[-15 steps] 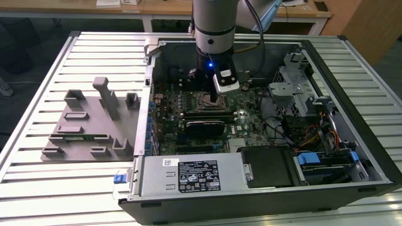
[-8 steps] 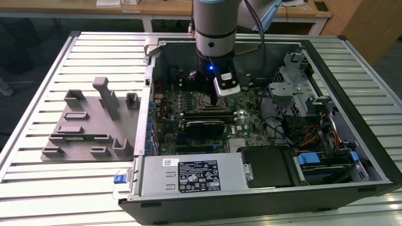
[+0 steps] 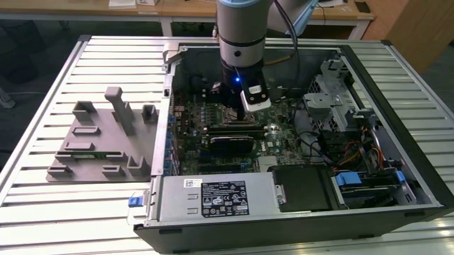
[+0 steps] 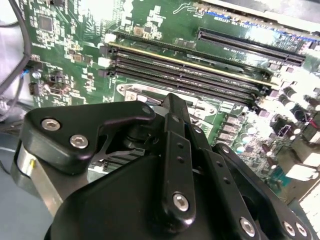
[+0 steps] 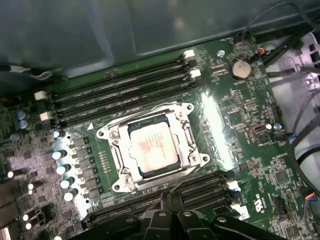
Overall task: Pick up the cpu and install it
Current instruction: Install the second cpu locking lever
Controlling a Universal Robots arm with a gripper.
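The cpu [image 5: 152,149] lies flat inside the square metal socket frame [image 5: 192,150] on the green motherboard [image 5: 250,150], its silver-grey top facing up and catching a pale reddish glare in the first wrist view. The frame surrounds it on all four sides, with a screw at each corner. Long dark memory slots [image 5: 120,90] run along one side of the socket, and a second group of slots [image 5: 200,192] runs along the opposite side. A row of small silver-topped capacitors [image 5: 62,170] stands beside the frame, and a round coin battery [image 5: 240,69] sits farther off near a corner of the board.

The tool [image 5: 170,212] hangs just above the board beside the socket, its black linkage crossing the near edge of the first wrist view. It is not touching the cpu and carries nothing that can be seen. In the second wrist view the black tool [image 4: 172,107] points at the board near the memory slots [image 4: 200,75]; whether its fingers stand apart or together I cannot tell.

In the exterior view the arm [image 3: 241,32] reaches down into the open computer case [image 3: 284,223], which lies on its side on a slatted metal surface [image 3: 106,58]. A grey plastic fixture block [image 3: 99,143] rests on the surface to the exterior view's left of the case. A blue light [image 3: 237,81] glows on the arm's wrist.
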